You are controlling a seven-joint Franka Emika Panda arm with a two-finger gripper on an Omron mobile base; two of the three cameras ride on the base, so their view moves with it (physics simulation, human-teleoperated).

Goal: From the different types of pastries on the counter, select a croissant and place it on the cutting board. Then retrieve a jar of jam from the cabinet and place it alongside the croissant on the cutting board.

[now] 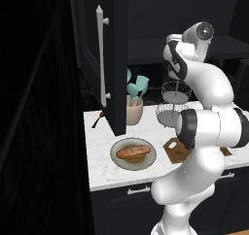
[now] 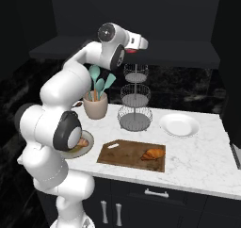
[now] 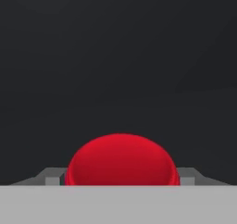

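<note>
The jar of jam [image 3: 121, 160] is a red dome low in the hand view, against the cabinet's dark inside. Grey fingers [image 3: 53, 177] press on both of its sides. In the right base view my gripper [image 2: 143, 44] reaches over the cabinet shelf [image 2: 179, 52], with a bit of red below the hand. The cabinet door [image 1: 114, 59] with its white bar handle [image 1: 101, 54] stands open. The croissant [image 2: 153, 153] lies on the cutting board [image 2: 120, 157]. A long loaf [image 1: 133, 152] rests on a grey plate [image 1: 116, 162].
A beige holder with teal utensils [image 2: 95, 107] and a three-tier wire basket [image 2: 135, 100] stand at the back of the white counter [image 2: 202, 161]. A white plate [image 2: 179, 125] lies right of the basket. The open door hangs over the counter's left end.
</note>
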